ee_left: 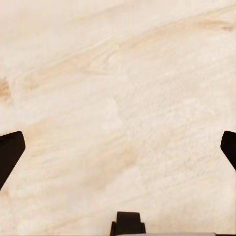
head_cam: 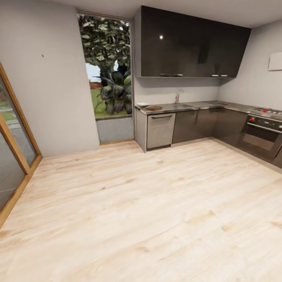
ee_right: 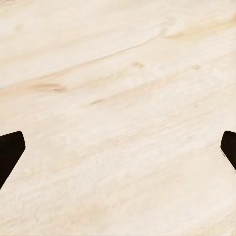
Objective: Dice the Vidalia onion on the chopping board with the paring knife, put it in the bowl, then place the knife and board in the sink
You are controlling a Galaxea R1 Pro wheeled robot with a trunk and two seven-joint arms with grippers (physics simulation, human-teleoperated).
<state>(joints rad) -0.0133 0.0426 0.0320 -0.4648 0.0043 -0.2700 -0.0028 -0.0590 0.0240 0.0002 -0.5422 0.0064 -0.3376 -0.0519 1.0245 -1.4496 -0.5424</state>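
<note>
the sink (head_cam: 184, 105) sits far off at about one o'clock from my head camera, set into the countertop (head_cam: 203, 105) with its curved faucet (head_cam: 178, 95) rising behind it. going left to right across the room: a wood-framed glass door (head_cam: 13, 152) at nine o'clock, a grey wall, then a tall window (head_cam: 106, 66) full of green plants at eleven o'clock. just right of the window the worktop begins, and on its near end i see the white bowl (head_cam: 142, 104) with the chopping board (head_cam: 154, 107) just beside it, both to the left of the basin. whether the knife or the onion is there is too small to tell. dark wall cabinets (head_cam: 192, 43) hang above; further right at three o'clock is an oven (head_cam: 262, 135) with red knobs. pale wood floor (head_cam: 149, 203) lies between me and the counter.

my left pincer (ee_left: 118, 152) has its fingers spread wide apart over bare floorboards, nothing between them. my right pincer (ee_right: 118, 152) is the same, tips far apart above the floor.
</note>
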